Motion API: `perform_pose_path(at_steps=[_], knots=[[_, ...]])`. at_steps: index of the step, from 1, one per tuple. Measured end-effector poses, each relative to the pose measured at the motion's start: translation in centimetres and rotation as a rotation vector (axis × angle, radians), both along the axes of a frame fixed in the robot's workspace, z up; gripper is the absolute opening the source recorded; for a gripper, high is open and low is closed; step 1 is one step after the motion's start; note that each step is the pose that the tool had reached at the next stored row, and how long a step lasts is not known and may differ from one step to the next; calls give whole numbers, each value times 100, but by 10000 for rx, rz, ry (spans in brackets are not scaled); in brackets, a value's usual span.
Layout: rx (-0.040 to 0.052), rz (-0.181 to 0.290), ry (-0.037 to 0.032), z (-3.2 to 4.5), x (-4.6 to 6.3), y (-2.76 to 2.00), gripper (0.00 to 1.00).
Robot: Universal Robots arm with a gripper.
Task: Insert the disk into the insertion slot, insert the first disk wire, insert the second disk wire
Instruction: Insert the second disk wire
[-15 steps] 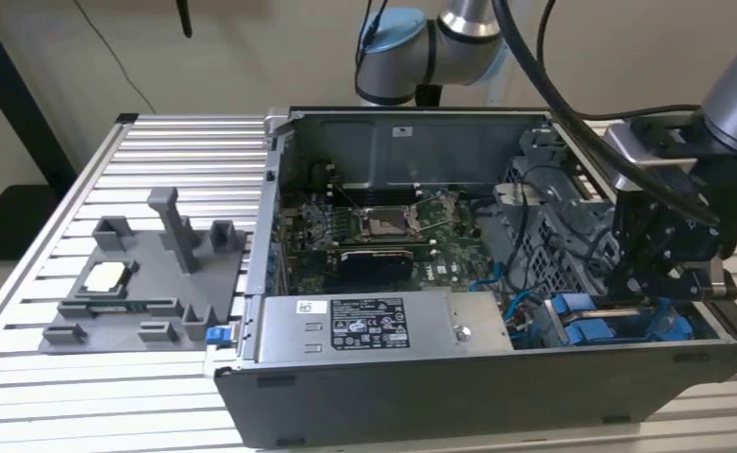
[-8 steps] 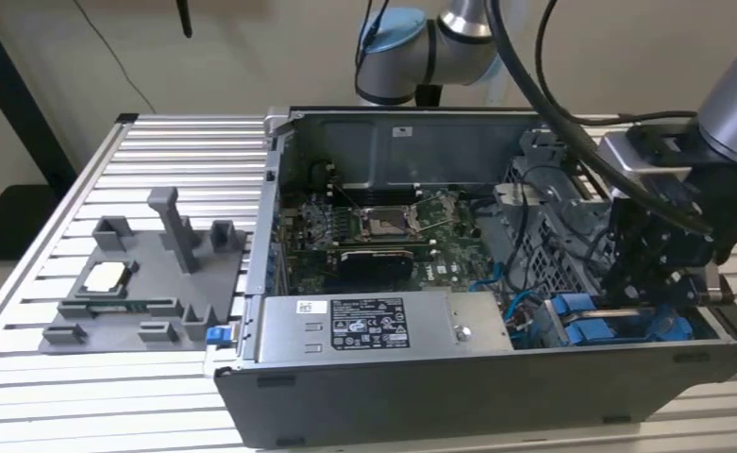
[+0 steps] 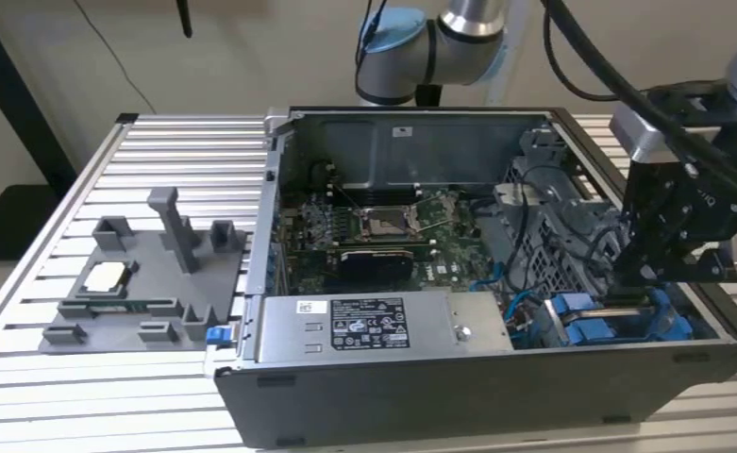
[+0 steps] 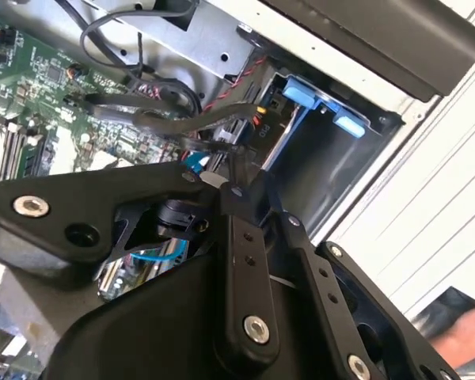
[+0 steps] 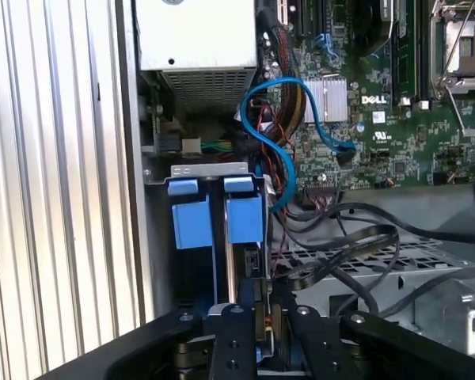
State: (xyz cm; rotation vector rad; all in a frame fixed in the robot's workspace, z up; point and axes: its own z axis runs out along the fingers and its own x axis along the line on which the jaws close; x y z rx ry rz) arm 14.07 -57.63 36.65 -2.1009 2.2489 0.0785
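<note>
Exterior view first: an open computer case (image 3: 494,377) sits on a ribbed metal table (image 3: 154,151), with its green board (image 3: 381,231) facing up. The black gripper (image 3: 639,293) reaches down into the corner of the case by the grey box with a white sticker (image 3: 375,326). Its tips are right at the blue disk carriers (image 3: 608,321) there. A grey plastic holder (image 3: 148,283) lies on the table beside the case. Second wrist view: the gripper (image 4: 237,186) has its thin black fingers (image 4: 245,245) pressed close together, pinching a flat wire plug (image 4: 210,180) near the open end of the bay, where a blue tab (image 4: 301,91) sticks out. First wrist view: the disk (image 5: 241,218) stands inside the bay in its blue frame, next to another blue frame (image 5: 191,222). The gripper (image 5: 261,313) is just at the disk's near edge. A curly blue cable (image 5: 289,119) loops over the board beside the bay.
</note>
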Motion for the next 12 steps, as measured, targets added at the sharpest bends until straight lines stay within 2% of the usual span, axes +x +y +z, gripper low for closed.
perform_pose_path(at_steps=[3,6,12], knots=[[1,-1,0,135,-2,0,24],[2,0,0,215,-3,0,24],[2,-1,0,221,-3,0,24]])
